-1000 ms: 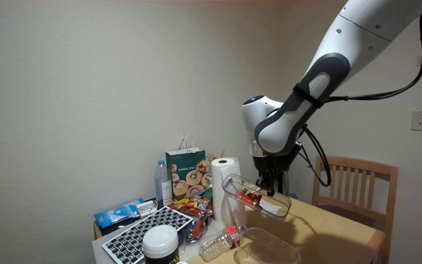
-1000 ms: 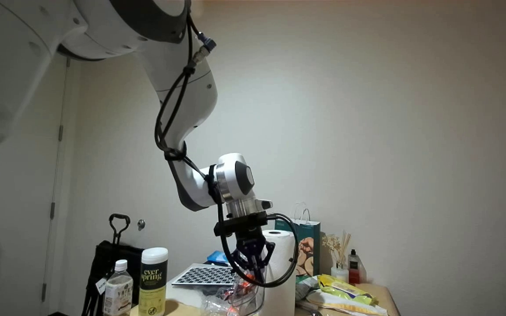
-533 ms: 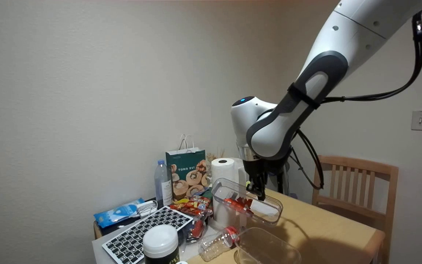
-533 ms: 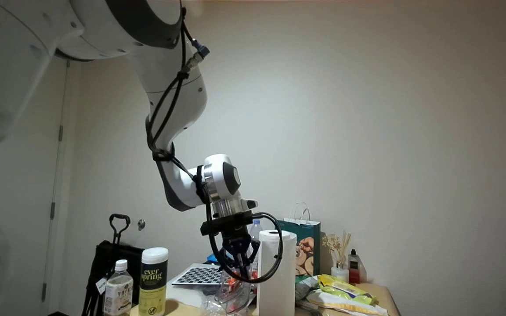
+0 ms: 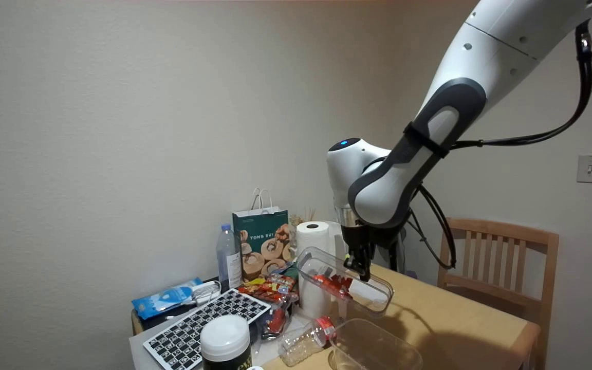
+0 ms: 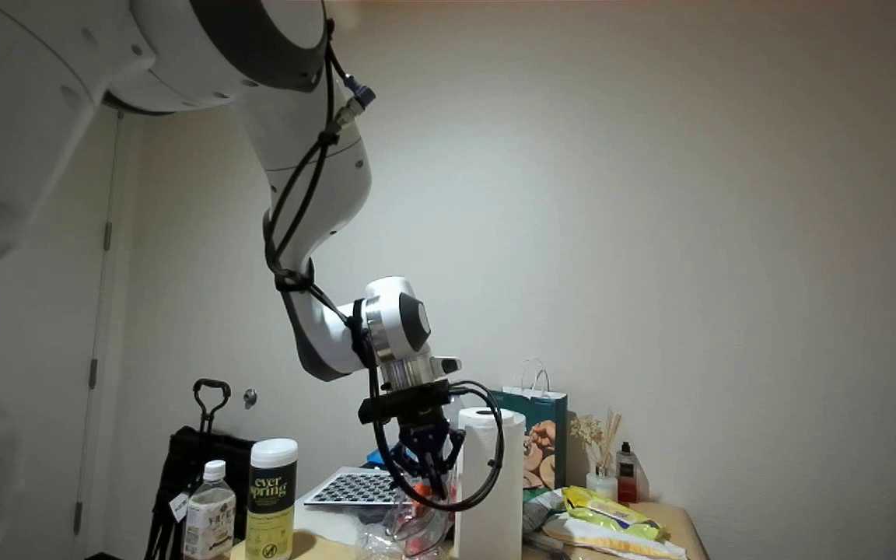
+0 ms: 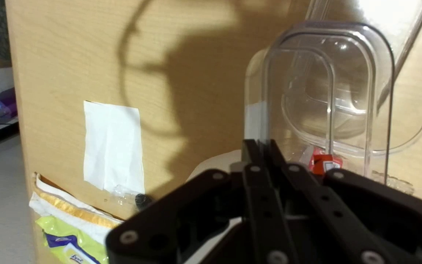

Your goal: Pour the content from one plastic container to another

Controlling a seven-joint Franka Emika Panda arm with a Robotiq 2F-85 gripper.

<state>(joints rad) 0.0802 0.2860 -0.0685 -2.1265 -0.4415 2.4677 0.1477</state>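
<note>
My gripper is shut on the wall of a clear boxy plastic container and holds it above the table. It is tilted in an exterior view, its left end higher. Red packets lie inside. In the wrist view the fingertips pinch the left wall of the held container, and a red packet shows through it. A second clear plastic container stands on the table, lower and nearer that camera; it also shows in the wrist view, partly behind the held one.
A paper-towel roll stands close behind the held container. A clear bottle lies beside the second container. A white-lidded canister, checkered board and snack bags are to the left. A chair stands at right.
The gripper and held container have moved left in both exterior views over the last second, and slightly lower. In the last half second they have shifted only a little. The second container has not moved.
</note>
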